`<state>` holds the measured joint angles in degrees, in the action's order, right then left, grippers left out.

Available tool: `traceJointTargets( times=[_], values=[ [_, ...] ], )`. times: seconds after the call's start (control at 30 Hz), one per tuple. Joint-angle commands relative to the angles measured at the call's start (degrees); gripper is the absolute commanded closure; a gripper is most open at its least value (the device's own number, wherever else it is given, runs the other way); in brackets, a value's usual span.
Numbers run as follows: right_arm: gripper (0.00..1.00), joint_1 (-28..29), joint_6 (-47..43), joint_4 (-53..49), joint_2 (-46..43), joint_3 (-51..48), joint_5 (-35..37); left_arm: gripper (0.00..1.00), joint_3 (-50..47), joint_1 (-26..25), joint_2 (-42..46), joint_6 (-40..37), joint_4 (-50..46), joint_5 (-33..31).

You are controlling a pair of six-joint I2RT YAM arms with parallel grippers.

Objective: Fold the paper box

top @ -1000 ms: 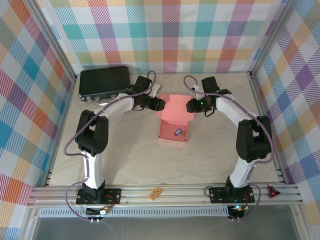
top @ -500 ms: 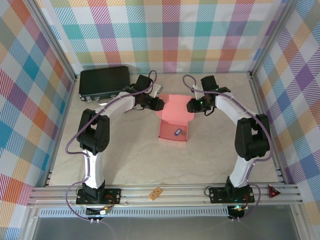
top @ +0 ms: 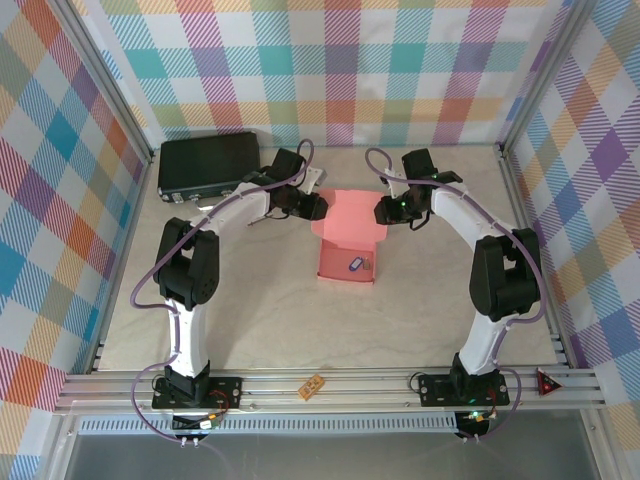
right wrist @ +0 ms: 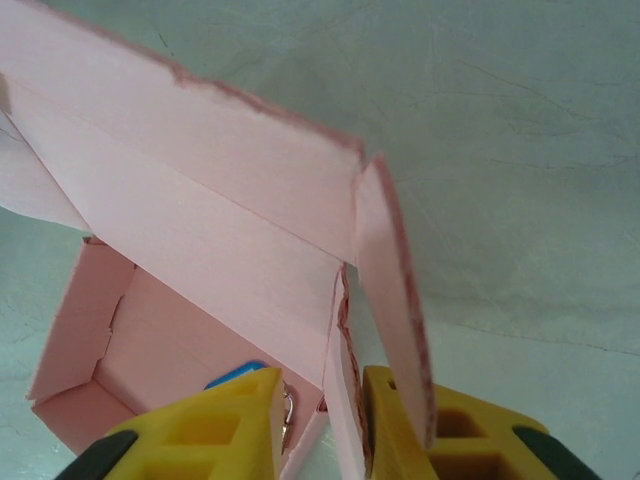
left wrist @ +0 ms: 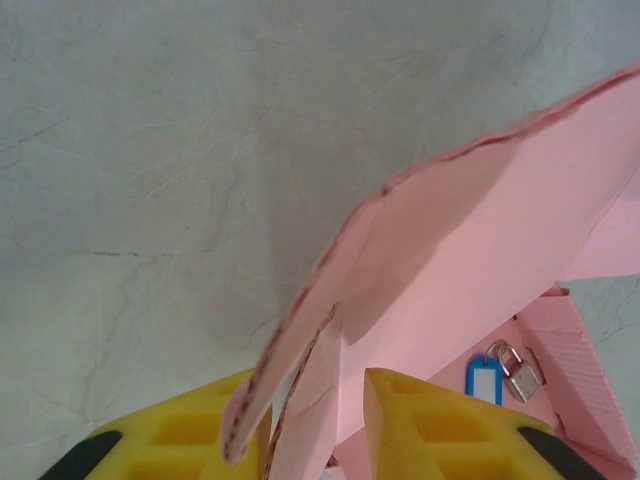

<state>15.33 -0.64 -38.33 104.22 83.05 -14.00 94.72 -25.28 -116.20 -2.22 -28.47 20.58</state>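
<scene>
The paper box [top: 347, 240] is found at the middle of the table [top: 250, 320], with its open tray [top: 345, 281] on the near side and its raised lid [top: 350, 212] on the far side. The lid's long axis is laid left to right, and it is bracketed by both arms. The left gripper [top: 316, 208] is set at its left end and the right gripper [top: 380, 211] at its right end, each about equally close.

In the wrist views a side flap [left wrist: 310, 400] is seen between each pair of yellow fingers [left wrist: 440, 420]. The jaws stand narrow, but slivers of gap are visible, so the card is not yet pinched.

The tray is judged to lie nearward of both grippers, so the lid would have to be swung toward the near edge with both ends kept level. A blue key tag [left wrist: 482, 380] and a small padlock [left wrist: 515, 368] are seen inside the tray.
</scene>
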Motion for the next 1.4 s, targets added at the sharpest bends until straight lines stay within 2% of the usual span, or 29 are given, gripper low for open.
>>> traceJointTargets(
  times=[0.0,0.47,0.8,1.2,1.37],
  values=[
    [0.74,-0.2,-1.2,-1.8,-0.7,1.7,-0.8,0.70,1.6,0.8,2.0,-0.2,-1.2,1.5],
    [0.83,0.5,-0.9,-1.2,-1.6,1.6,1.1,0.77,1.4,0.8,3.4,0.4,-1.9,1.0],
    [0.88,1.3,0.9,1.6,-3.6,-0.8,3.2,0.88,-0.4,0.6,5.7,2.0,-0.3,-0.3],
    [0.91,1.9,1.0,2.4,-3.8,-1.6,4.3,0.86,-2.8,0.2,4.9,3.2,1.3,-0.5],
    [0.94,2.3,1.7,3.8,-4.2,-2.7,5.1,0.92,-5.7,-0.1,6.1,5.7,4.6,-2.0]
  ],
)
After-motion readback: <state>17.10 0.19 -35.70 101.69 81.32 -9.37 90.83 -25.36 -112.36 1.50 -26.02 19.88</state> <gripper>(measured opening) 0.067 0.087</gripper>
